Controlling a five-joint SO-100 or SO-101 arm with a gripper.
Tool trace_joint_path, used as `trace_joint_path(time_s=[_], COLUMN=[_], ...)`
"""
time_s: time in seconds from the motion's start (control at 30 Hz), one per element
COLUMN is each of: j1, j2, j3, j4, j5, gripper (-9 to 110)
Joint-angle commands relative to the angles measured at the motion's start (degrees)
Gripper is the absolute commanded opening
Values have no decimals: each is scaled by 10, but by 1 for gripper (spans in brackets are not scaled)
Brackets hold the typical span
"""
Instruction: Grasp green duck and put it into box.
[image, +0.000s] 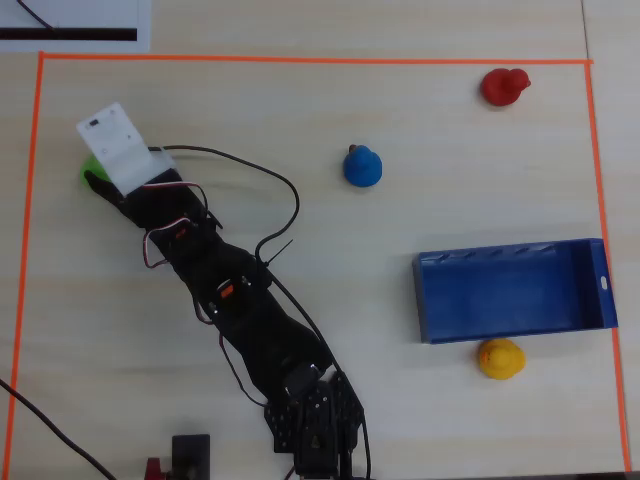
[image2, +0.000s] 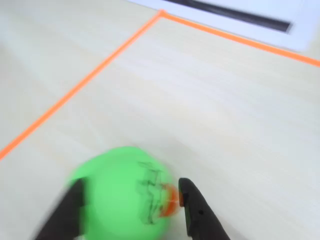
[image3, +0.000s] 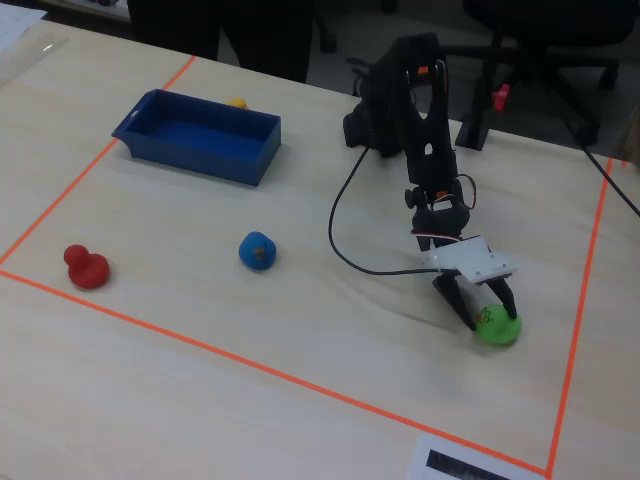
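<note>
Altogether four ducks, one green duck (image2: 120, 192) between spread fingers (image2: 192, 200), one empty box (image: 600, 310).

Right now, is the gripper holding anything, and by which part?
The fingers straddle the green duck on both sides, but whether the gripper has clamped it cannot be told.
</note>
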Motion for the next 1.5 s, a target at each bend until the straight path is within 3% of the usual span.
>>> trace_joint_path(time_s=[0.0, 0.23, 0.4, 0.67, 1.0, 1.23, 1.47], j1=[5, 31, 66, 190, 541, 854, 1009], j2=[1, 10, 100, 329, 617, 644, 639], j3=[-18, -16, -4, -40, 38, 40, 45], j4=[-10, 11, 111, 493, 733, 700, 680], j5=[-14, -16, -2, 159, 83, -6, -47], gripper=[0, 0, 0, 0, 0, 0, 0])
